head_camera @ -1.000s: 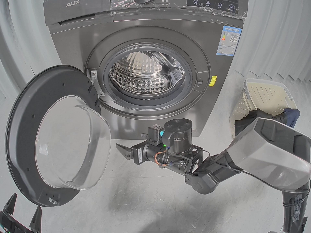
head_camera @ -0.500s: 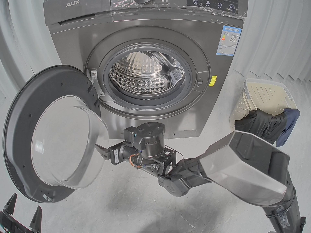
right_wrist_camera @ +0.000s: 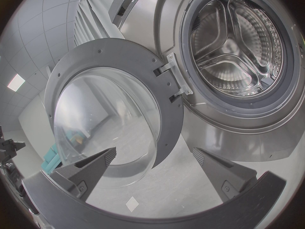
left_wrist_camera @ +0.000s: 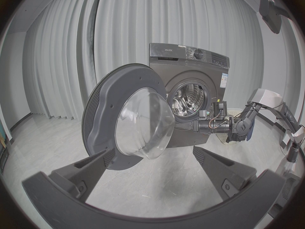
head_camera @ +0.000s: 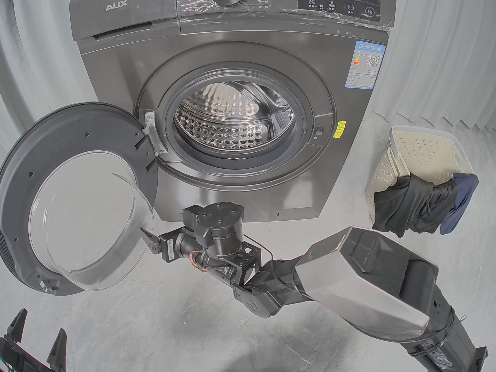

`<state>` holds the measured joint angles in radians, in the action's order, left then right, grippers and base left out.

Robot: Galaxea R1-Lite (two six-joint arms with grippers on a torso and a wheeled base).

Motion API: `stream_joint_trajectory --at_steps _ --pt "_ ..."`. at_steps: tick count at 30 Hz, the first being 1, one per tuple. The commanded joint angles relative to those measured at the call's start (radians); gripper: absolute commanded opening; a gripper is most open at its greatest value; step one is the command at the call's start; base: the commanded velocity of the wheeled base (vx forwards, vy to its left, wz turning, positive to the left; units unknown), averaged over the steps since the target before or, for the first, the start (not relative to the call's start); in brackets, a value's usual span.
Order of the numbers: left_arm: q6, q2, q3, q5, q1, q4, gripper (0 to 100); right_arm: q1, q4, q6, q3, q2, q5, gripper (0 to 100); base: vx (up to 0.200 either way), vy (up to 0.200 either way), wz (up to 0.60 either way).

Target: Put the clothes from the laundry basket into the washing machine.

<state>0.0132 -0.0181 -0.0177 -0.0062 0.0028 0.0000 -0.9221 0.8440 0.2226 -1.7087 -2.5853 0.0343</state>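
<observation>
We see the right gripper (head_camera: 151, 239) spread wide at lower centre, by the open door (head_camera: 72, 135) — the clothes (head_camera: 416, 205) (dark ones) drape the laundry basket (head_camera: 429, 145) at right; left gripper (left_wrist_camera: 152, 151) likewise wide.

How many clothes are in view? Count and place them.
2: a black garment draped over the basket rim, a navy one beside it. More may hide inside.

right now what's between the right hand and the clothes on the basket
In the head view, only bare floor by the washing machine's base separates the right hand from the clothes.
</observation>
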Motion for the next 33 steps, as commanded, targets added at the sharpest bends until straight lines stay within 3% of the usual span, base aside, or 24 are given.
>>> stream_joint_trajectory --at_steps 1,4,9,16,17,19,22,23,27,33 --pt "0.001 0.013 0.018 0.000 0.000 0.000 100 0.037 0.012 -0.003 0.133 0.132 0.004 100 0.000 0.000 0.00" --pt "0.001 0.013 0.018 0.000 0.000 0.000 100 0.058 0.020 -0.009 0.244 0.228 0.004 100 0.000 0.000 0.00" --pt "-0.002 0.013 0.018 0.002 0.000 -0.002 100 0.131 0.053 -0.028 0.523 0.499 0.006 100 0.000 0.000 0.00" --pt "-0.004 0.015 0.018 0.005 0.002 0.000 100 0.281 0.055 -0.101 0.916 0.939 0.004 100 0.000 0.000 0.00" --pt "-0.004 0.015 0.018 0.005 0.002 0.000 100 0.281 0.055 -0.101 0.916 0.939 0.004 100 0.000 0.000 0.00" --pt "-0.002 0.015 0.018 0.005 0.002 -0.002 100 0.356 0.046 -0.143 1.054 1.119 0.004 100 0.000 0.000 0.00" --pt "-0.002 0.015 0.018 0.005 0.002 -0.002 100 0.407 0.044 -0.167 1.138 1.225 0.004 100 0.000 0.000 0.00" --pt "-0.002 0.015 0.018 0.003 0.002 -0.002 100 0.480 0.035 -0.203 1.219 1.346 0.004 100 0.000 0.000 0.00" --pt "-0.002 0.015 0.018 0.005 0.002 -0.002 100 0.615 0.003 -0.247 1.348 1.531 -0.005 100 0.000 0.000 0.00" --pt "-0.002 0.015 0.018 0.003 0.002 -0.002 100 0.686 -0.117 -0.249 1.511 1.831 0.001 100 0.000 0.000 0.00"
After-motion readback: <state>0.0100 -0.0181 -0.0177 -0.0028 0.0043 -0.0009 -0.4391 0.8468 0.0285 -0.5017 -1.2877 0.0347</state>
